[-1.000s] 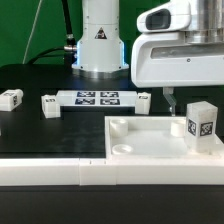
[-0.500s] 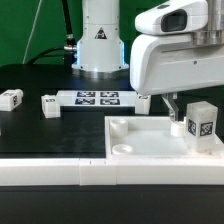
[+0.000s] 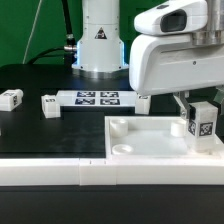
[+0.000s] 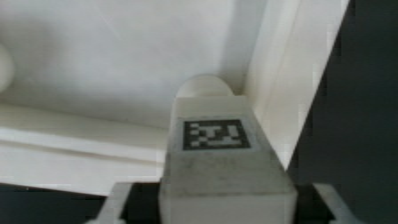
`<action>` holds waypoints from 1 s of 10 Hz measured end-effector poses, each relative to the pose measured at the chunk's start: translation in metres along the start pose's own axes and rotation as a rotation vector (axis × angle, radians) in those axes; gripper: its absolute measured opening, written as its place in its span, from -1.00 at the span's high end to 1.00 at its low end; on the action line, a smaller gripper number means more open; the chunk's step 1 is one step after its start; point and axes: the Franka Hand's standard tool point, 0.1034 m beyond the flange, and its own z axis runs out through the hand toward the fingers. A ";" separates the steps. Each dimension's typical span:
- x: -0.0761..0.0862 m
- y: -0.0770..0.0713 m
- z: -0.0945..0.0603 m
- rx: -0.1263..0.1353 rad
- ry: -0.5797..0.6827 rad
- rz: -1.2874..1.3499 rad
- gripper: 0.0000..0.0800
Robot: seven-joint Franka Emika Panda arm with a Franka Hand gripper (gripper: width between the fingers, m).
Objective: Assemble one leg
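A leg [image 3: 203, 122], a chunky white block with a marker tag, stands upright in the corner socket of the large white panel [image 3: 150, 146] on the exterior view's right. My gripper [image 3: 196, 106] is lowered over its top, with one finger on each side. In the wrist view the leg [image 4: 217, 140] fills the space between the fingers of my gripper [image 4: 217, 205]. The jaws are closed on it and gripping it.
Three more white legs lie on the black table: one [image 3: 11, 98] at the exterior view's far left, one [image 3: 48, 104] beside the marker board [image 3: 97, 98], one [image 3: 143, 100] at its other end. The robot base [image 3: 100, 40] stands behind. A white rail [image 3: 60, 172] runs along the front.
My gripper has closed on the leg. The leg and panel have not moved.
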 end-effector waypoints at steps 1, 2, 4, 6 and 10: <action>0.000 0.000 0.000 0.001 0.000 0.018 0.27; 0.000 0.000 0.000 0.002 0.000 0.150 0.27; 0.000 0.001 0.000 -0.002 0.002 0.416 0.27; 0.000 0.004 0.001 0.010 0.011 0.671 0.27; -0.002 0.003 0.001 0.021 0.022 1.154 0.27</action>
